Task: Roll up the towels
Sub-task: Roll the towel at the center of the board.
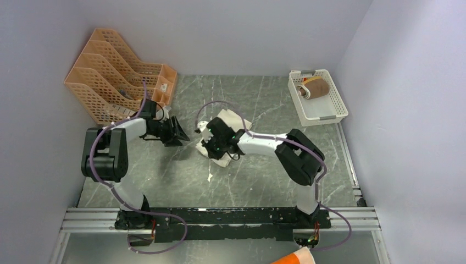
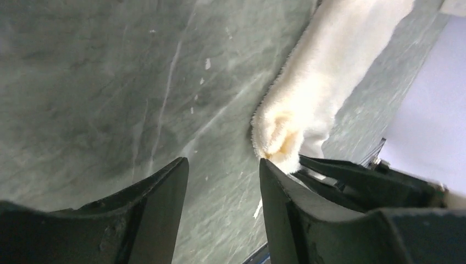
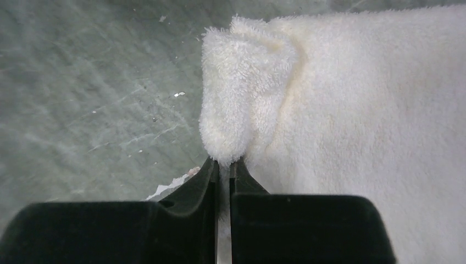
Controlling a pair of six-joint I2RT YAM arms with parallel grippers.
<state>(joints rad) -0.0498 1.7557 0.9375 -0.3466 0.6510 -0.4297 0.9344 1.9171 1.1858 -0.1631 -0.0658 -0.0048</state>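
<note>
Right gripper [image 3: 224, 165] is clamped on only a folded corner of the fluffy cream-white cloth towel [image 3: 357, 110], which lies in the middle of the grey marbled table [image 1: 165, 181]. That thin bite on soft pile may slip, or drag the cloth rather than roll it. Left gripper [image 2: 222, 162], jaws apart and empty, sits just beside that corner and could collide with the right one. The near-edge side is open; an orange plastic file rack [image 1: 110, 71] crowds the far-left corner and a white perforated plastic basket [image 1: 338, 99] the far-right.

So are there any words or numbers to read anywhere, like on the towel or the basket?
None: no words, numbers or logos can be read on the cream-white towel, the white basket or the orange file rack.
</note>
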